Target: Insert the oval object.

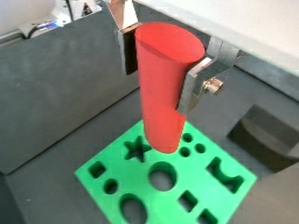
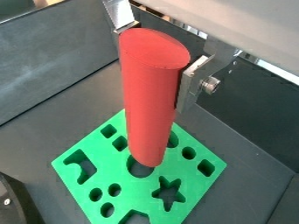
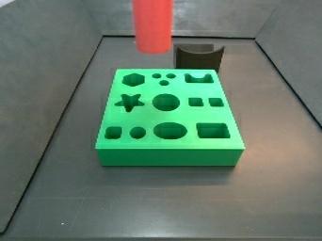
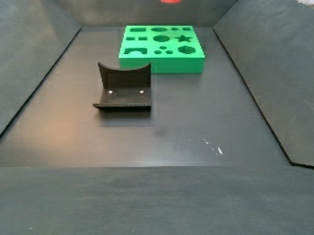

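Dark grey floor (image 4: 172,119), boxed in by low dark walls on the sides. Gripper (image 1: 162,61) is up in the air, clenched on the oval object (image 1: 162,83); silver fingers (image 1: 201,77) press on opposite sides of its upper part in both wrist views. The peg hangs upright, flat top up, lower end clear above the green block (image 1: 176,171).

Beneath the gripper: the green block with shaped holes lies flat on the floor. In a wrist view the peg's lower end (image 2: 149,149) overlaps a round-edged hole near the block's middle; whether it lines up cannot be told.

In a side view only the peg's lower part (image 3: 152,24) shows, high above the block's far edge (image 3: 168,115). Beyond the block from there stands the dark fixture (image 3: 198,56). Another side view places the fixture (image 4: 123,89) well apart from the block (image 4: 162,46).
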Motion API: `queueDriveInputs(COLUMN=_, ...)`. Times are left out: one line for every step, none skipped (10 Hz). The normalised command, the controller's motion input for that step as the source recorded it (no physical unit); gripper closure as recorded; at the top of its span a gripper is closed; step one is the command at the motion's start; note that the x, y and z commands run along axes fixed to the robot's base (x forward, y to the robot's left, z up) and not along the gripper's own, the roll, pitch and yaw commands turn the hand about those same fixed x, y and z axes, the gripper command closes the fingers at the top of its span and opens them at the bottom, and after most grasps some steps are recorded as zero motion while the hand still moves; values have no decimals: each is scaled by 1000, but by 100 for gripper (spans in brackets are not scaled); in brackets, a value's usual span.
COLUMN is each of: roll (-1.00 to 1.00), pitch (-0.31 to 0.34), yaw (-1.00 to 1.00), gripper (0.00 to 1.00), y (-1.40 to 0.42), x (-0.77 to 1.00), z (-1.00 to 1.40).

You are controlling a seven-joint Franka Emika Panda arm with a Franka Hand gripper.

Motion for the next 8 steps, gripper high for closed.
queueDriveInputs(roll=13, pitch=-80, yaw=9, gripper=100, y=-1000, x=191, z=-1000)
queueDriveInputs(roll=53, pitch=-69, yaw=0, gripper=100, y=-1000, x=394, z=-837)
queueDriveInputs(roll=91, pitch=0, yaw=0, gripper=100, y=-866, x=586, z=-723)
queueDriveInputs(roll=67, pitch=0, yaw=0, gripper=100, y=-777, x=654, z=-731)
queueDriveInputs(roll=0, pitch=-9, yaw=6, gripper=100, y=-700, x=626, z=-563)
queueDriveInputs(roll=0, pitch=-14, yaw=0, gripper=100, y=-669, x=617, z=-489)
queueDriveInputs(roll=74, pitch=4, yaw=-86, gripper=100, y=-477, x=540, z=-254)
queueDriveInputs(roll=137, pitch=106, yaw=-100, gripper=100, y=-151, x=323, z=-83)
